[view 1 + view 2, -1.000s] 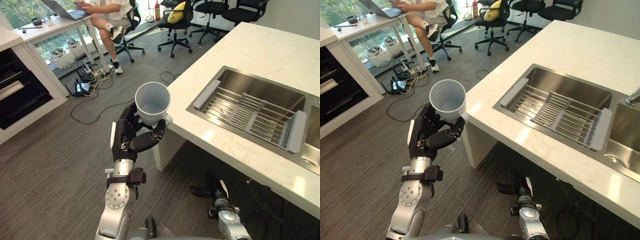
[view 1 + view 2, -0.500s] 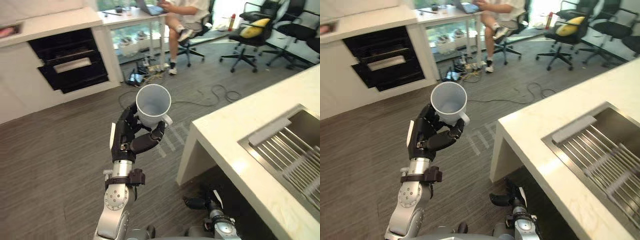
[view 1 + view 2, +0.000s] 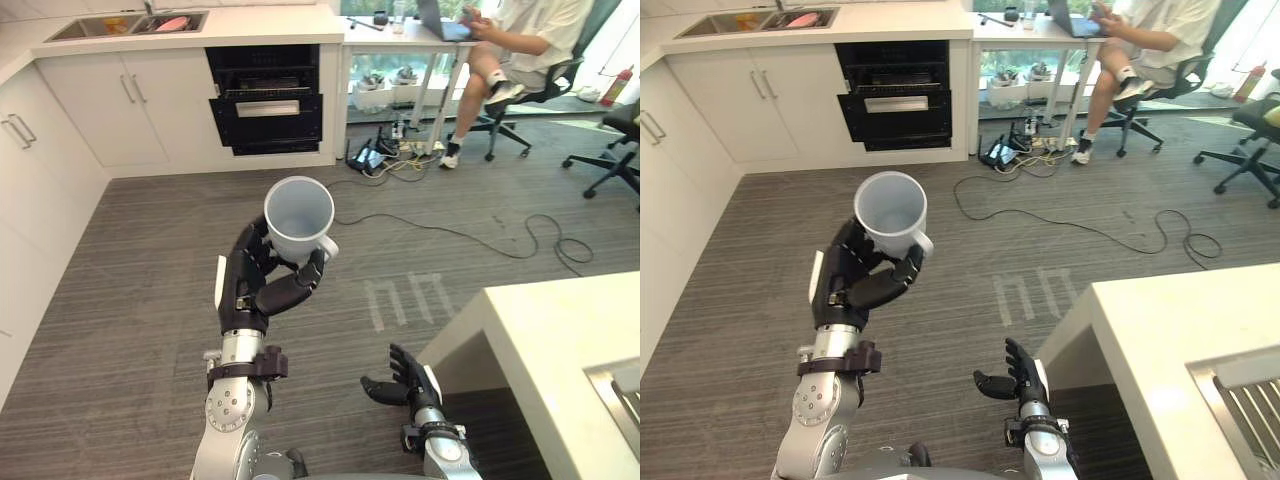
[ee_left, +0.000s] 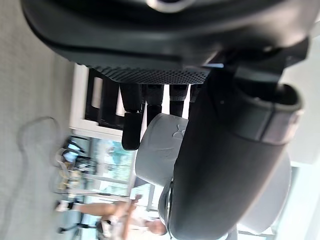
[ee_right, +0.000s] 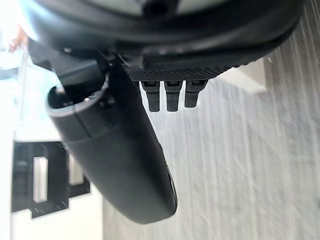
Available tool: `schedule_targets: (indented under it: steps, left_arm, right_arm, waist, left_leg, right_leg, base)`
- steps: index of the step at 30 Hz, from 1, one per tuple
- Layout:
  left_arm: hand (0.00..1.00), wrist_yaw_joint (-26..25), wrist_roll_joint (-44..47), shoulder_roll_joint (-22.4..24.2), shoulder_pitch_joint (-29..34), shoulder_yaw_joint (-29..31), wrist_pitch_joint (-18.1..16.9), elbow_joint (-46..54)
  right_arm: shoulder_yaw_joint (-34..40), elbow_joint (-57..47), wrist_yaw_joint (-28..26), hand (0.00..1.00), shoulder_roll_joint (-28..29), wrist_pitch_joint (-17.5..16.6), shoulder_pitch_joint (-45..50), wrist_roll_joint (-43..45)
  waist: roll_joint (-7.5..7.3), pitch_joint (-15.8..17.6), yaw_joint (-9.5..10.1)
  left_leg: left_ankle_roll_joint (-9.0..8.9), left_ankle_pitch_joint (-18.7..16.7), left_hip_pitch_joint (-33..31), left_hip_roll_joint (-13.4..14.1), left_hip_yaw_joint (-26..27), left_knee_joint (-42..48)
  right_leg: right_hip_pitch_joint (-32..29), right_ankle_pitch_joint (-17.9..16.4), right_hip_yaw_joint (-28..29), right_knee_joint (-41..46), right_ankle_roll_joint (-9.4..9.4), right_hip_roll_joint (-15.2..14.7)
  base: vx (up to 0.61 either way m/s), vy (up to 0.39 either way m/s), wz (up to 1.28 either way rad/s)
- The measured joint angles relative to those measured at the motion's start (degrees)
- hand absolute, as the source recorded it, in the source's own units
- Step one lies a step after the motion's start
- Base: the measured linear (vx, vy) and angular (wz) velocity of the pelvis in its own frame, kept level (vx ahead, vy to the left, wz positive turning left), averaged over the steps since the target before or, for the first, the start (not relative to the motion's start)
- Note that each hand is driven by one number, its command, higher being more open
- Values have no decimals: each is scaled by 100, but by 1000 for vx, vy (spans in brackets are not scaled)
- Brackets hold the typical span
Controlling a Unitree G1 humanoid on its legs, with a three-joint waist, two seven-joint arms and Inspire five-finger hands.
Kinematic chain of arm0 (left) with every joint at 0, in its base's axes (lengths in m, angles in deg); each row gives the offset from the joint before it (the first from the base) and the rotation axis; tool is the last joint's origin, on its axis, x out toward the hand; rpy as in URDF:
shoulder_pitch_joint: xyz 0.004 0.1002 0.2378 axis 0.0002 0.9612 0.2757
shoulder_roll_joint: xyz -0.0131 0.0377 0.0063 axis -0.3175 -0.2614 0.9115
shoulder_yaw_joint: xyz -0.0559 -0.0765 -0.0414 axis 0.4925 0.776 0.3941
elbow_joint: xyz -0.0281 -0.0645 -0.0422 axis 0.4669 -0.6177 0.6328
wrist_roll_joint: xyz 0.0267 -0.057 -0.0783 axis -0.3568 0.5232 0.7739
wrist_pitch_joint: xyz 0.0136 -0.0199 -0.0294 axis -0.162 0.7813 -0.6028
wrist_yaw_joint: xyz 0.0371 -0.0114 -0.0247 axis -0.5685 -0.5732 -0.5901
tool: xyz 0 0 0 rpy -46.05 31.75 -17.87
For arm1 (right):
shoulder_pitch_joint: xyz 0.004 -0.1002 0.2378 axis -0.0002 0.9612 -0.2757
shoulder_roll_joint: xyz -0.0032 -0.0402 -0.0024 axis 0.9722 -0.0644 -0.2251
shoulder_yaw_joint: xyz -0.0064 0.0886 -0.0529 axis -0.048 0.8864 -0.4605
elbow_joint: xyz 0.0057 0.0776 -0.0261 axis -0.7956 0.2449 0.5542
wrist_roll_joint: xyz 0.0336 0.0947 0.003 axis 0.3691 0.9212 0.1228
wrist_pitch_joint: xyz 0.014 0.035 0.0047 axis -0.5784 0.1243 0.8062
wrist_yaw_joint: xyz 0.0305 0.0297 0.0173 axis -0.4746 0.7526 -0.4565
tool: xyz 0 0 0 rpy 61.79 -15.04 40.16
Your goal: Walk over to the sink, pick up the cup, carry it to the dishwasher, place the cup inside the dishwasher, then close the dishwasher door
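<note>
The pale grey cup [image 3: 299, 215] is held upright, mouth up, over the striped floor [image 3: 120, 300], and is clamped between the curled fingers and thumb of the left robot hand [image 3: 255, 288] (the thumb is laid across its lower wall). The right robot hand [image 3: 405, 382] is seen low beside the white table [image 3: 560, 340], fingers apart. A black appliance [image 3: 265, 100] is set well beyond.

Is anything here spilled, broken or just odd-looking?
Nothing much. The left robot hand holds the cup mouth-up, and it looks empty. The only untidy spot is a tangle of cables on the floor under the desk, beside the seated person.
</note>
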Motion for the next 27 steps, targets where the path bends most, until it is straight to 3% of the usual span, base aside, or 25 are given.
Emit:
schedule_targets:
  steps: [2, 4, 6, 7, 9, 11, 13, 14, 15, 19, 22, 23, 27]
  left_arm:
    - [30, 104, -1, -12, 84, -55, 70, -69]
    - [30, 247, -4, -145, 145, -232, 72, -82]
    - [30, 312, -5, -227, 142, -302, 73, -116]
    - [30, 356, -4, -223, 142, -327, 72, -148]
    - [30, 361, -3, -224, 140, -327, 72, -155]
    - [30, 364, -1, -226, 129, -340, 70, -157]
    - [30, 366, 0, -246, 123, -321, 64, -148]
    - [30, 369, 0, -186, 116, -323, 116, -217]
    - [30, 384, 0, -140, 144, -357, 125, -212]
    - [30, 511, 0, 30, 146, -405, 126, -209]
    - [30, 529, -1, 26, 170, -444, 126, -210]
    - [30, 479, -3, -173, 301, -409, 133, -474]
    - [30, 479, -3, -168, 301, -390, 133, -474]
  right_arm:
    - [21, 107, -19, 90, -22, 56, -37, -54]
    - [37, 116, -32, 90, -18, 58, -34, -119]
    - [29, 115, -48, 90, -14, 58, -35, -163]
    - [21, 107, -50, 90, -14, 57, -39, -170]
    - [-9, 87, -58, 90, -12, 56, -36, -223]
    - [-45, 37, -65, 90, 0, 58, 36, -293]
    - [-124, -115, -64, 90, 11, 59, 138, -345]
    - [-141, -171, -65, 90, -13, 70, 156, -391]
    - [-139, -352, -60, 90, -79, 73, 235, -421]
    - [-78, -746, -52, 90, -154, 72, 308, -444]
    - [50, -726, -53, 90, -143, 72, 387, -446]
    - [54, -26, -61, 90, -134, 73, 522, -451]
    - [59, -26, -63, 90, -137, 73, 518, -451]
  waist:
    - [-8, 5, -19]
    - [-85, 12, -121]
    - [-111, -6, -240]
    - [-104, -8, -277]
    - [-102, -6, -287]
    - [-99, -8, -334]
    - [-240, -50, -316]
    - [-177, -63, -317]
    - [-86, -117, -295]
    - [-34, -164, -236]
    - [-26, -246, -229]
    - [91, -321, -225]
    - [97, -317, -241]
  left_leg:
    - [58, -7, 163, -107, -25, -114]
    - [133, -52, 448, -281, -162, -250]
    - [137, -54, 580, -329, -338, -329]
    - [123, -60, 683, -316, -427, -389]
    - [79, -86, 743, -293, -497, -404]
    - [-89, -191, 778, -163, -636, -256]
    - [-225, -336, 763, -143, -659, -49]
    - [-329, -460, 765, 7, -697, 139]
    - [-404, -529, 763, 177, -687, 179]
    - [-510, -545, 834, 423, -637, 63]
    - [-578, -463, 955, 446, -632, -161]
    - [-517, 270, 1014, 315, -754, -1050]
    - [-519, 264, 1038, 318, -717, -1052]
  right_leg:
    - [-177, -5, 94, 598, 8, -158]
    - [-602, 18, 414, 1893, -71, -389]
    - [-791, -187, 849, 2237, -182, -259]
    - [-1039, -397, 1198, 2267, -169, -44]
    - [-1310, -465, 1466, 2126, -183, 148]
    - [-1573, -403, 1790, 1557, -101, 472]
    - [-1576, 348, 1924, 863, -36, 523]
    - [-1482, 335, 1879, 879, 44, 628]
    - [-1416, 350, 1846, 750, -26, 782]
    - [-1285, 422, 1823, 476, -158, 1043]
    - [-1171, 472, 1815, 282, -192, 1102]
    - [-842, 1404, 1785, -1009, -213, 1121]
    - [-866, 1407, 1830, -1035, -207, 1160]
  base:
    - [96, 102, 20]
    - [164, 114, 34]
    - [139, 16, 51]
    - [123, -34, 40]
    - [106, -75, 28]
    - [132, -157, 28]
    - [114, -155, 14]
    - [149, -223, 1]
    - [143, -213, -5]
    - [101, -142, -14]
    - [67, -40, -1]
    - [0, 0, 0]
    - [0, 0, -4]
